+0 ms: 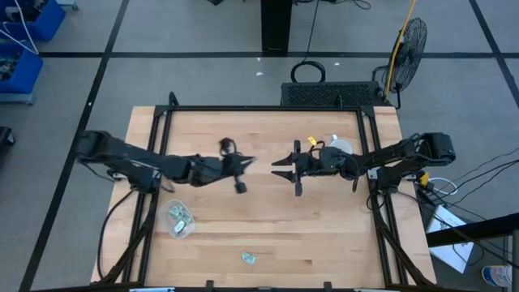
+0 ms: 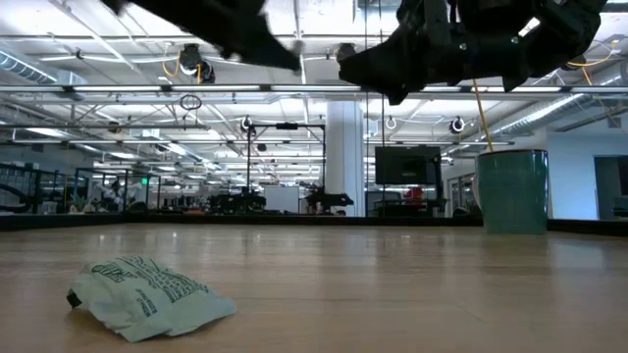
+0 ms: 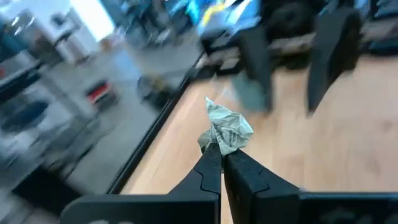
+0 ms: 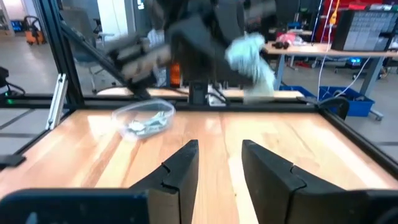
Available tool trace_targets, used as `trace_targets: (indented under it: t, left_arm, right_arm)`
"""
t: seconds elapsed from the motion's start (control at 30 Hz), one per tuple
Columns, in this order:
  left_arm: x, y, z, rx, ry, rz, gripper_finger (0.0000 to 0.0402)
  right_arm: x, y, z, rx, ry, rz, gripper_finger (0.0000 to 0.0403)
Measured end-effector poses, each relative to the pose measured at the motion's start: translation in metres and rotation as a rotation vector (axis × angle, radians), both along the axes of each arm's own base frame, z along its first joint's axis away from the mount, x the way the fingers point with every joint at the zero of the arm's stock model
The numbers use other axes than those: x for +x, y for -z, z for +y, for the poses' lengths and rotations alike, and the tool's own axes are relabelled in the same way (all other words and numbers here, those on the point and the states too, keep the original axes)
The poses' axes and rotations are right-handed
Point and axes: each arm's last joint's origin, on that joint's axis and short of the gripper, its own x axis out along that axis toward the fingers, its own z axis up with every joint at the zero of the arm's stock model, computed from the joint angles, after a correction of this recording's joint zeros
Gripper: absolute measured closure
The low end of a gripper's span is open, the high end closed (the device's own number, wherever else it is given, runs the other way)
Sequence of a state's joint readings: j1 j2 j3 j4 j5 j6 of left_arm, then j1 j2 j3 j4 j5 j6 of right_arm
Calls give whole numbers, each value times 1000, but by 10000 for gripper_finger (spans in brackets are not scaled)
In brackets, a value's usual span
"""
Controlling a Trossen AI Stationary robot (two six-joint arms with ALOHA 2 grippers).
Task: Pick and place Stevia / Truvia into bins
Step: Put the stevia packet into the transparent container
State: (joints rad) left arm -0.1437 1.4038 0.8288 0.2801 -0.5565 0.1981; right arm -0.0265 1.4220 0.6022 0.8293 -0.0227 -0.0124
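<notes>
1. Lower left, high view: clear tub (image 1: 180, 219) holds several sachets.
2. Lower centre: one loose sachet (image 1: 248, 258) on the surface (image 1: 268, 211).
3. Centre: left gripper (image 3: 221, 155) fingers clamp a crumpled sachet (image 3: 225, 130), visible only in wrist views.
4. Right of centre: right gripper (image 4: 219, 163) fingers apart, empty.

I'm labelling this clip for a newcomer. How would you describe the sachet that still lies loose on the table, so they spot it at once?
Start from the wooden table in the high view and go to its near edge, away from both arms. There, right of the clear tub, lies one pale green and white sachet. It alone rests on bare wood: the others sit in the tub, or crumpled in the left gripper.
</notes>
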Motion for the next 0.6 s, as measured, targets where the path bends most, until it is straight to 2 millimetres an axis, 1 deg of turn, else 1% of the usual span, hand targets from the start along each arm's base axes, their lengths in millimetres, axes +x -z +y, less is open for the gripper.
trace_targets:
  t: [0.07,0.13,0.2,0.3,0.4,0.47,0.53,0.6]
  left_arm:
    - [-21,-9,-5,-22,-59,53,388]
    - [-46,-19,-10,-95,-78,82,384]
    - [-72,-26,-15,-220,-63,125,387]
    - [-110,-26,-21,-482,-7,259,395]
    - [-140,-19,-32,-714,18,441,390]
    - [-155,-8,-41,-825,20,595,390]
    - [-165,3,-50,-931,-10,709,395]
    - [-172,16,-58,-1041,-89,776,395]
  right_arm:
    - [0,2,0,0,0,17,286]
    - [0,3,0,1,0,27,285]
    - [0,4,0,1,0,44,284]
    - [-1,7,0,2,0,74,285]
    - [-1,7,0,2,0,78,286]
    - [-1,7,0,2,0,78,285]
    - [-1,7,0,2,0,78,284]
    - [-1,7,0,2,0,78,285]
